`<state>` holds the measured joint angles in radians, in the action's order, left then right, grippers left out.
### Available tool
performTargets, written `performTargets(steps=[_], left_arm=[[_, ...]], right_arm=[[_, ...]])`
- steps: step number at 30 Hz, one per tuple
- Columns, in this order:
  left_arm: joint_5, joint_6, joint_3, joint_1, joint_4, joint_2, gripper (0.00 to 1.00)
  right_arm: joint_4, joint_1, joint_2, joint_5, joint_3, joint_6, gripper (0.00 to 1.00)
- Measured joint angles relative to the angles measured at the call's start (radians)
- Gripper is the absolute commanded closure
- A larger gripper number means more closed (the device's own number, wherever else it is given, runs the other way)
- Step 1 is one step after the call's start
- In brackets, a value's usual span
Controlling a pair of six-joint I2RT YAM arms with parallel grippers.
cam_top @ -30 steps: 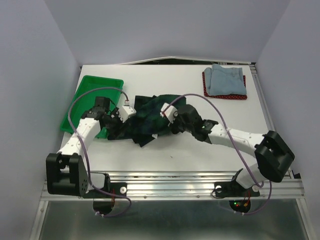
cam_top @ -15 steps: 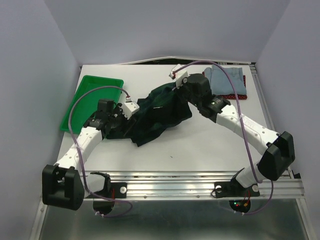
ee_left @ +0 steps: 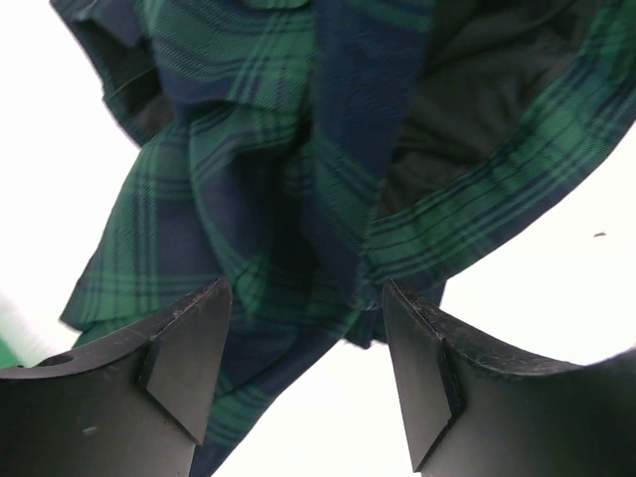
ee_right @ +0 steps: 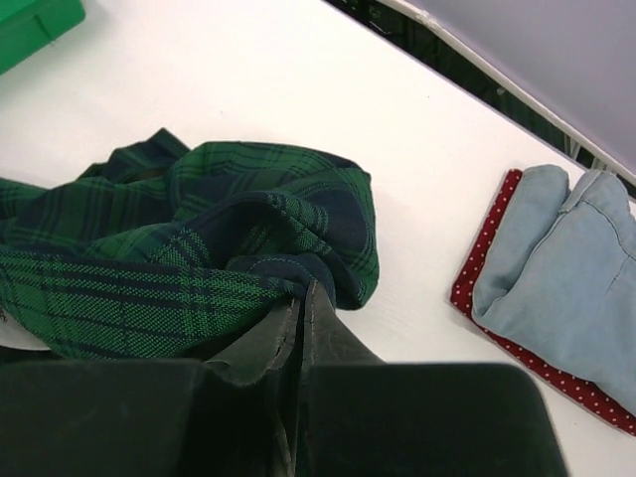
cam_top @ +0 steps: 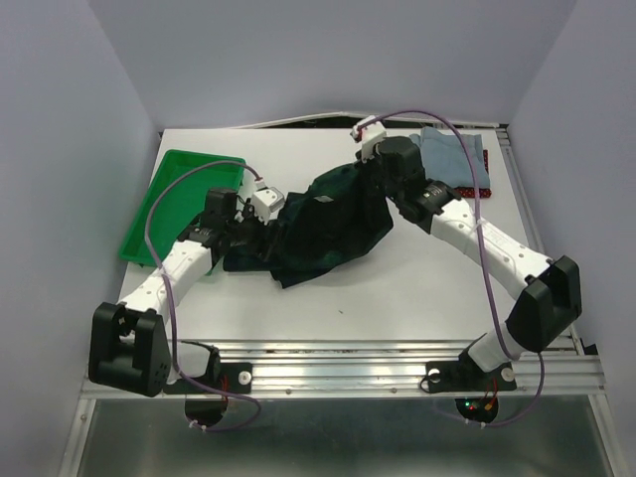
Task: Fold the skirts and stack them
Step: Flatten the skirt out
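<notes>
The green-and-navy plaid skirt (cam_top: 323,224) lies crumpled in the middle of the table. My right gripper (cam_top: 375,177) is shut on the skirt's far edge (ee_right: 288,273) and holds it up. My left gripper (cam_top: 260,231) is open at the skirt's left side, its jaws apart over a plaid edge (ee_left: 288,248) and gripping nothing. The folded light blue denim skirt (cam_top: 452,164) lies on the red dotted skirt (cam_top: 481,191) at the back right; both also show in the right wrist view, the denim skirt (ee_right: 561,263) over the red one (ee_right: 517,348).
A bright green plastic tray (cam_top: 179,194) lies at the left, just behind my left arm. The table's white top (cam_top: 417,288) has its near edge by the arm bases. A dark gap runs along the back edge (ee_right: 467,70).
My right gripper has carried the skirt's edge from the table's middle to the back right, drawing the cloth out. My left arm shifted right, closer to the skirt.
</notes>
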<state>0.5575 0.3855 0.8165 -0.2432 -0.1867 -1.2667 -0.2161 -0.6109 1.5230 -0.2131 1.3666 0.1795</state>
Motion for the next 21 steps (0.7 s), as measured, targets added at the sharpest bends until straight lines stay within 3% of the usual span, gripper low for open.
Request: performTargets(steps=[6, 14, 15, 18, 21], left_arm=[[-0.014, -0.081, -0.001, -0.032, 0.05, -0.012, 0.25], [-0.036, -0.228, -0.013, -0.055, 0.146, -0.167, 0.49], [-0.042, -0.243, -0.013, -0.061, 0.154, -0.184, 0.53], [-0.068, -0.274, -0.011, -0.081, 0.168, -0.232, 0.84], [-0.108, -0.291, 0.018, -0.089, 0.163, -0.274, 1.0]], right_arm=[[-0.002, 0.035, 0.06, -0.037, 0.055, -0.051, 0.99], [-0.003, 0.064, 0.084, -0.052, 0.077, -0.084, 0.99], [-0.004, 0.068, 0.084, -0.052, 0.077, -0.084, 0.99], [-0.004, 0.068, 0.084, -0.052, 0.077, -0.09, 0.99], [-0.007, 0.071, 0.084, -0.052, 0.074, -0.091, 0.99]])
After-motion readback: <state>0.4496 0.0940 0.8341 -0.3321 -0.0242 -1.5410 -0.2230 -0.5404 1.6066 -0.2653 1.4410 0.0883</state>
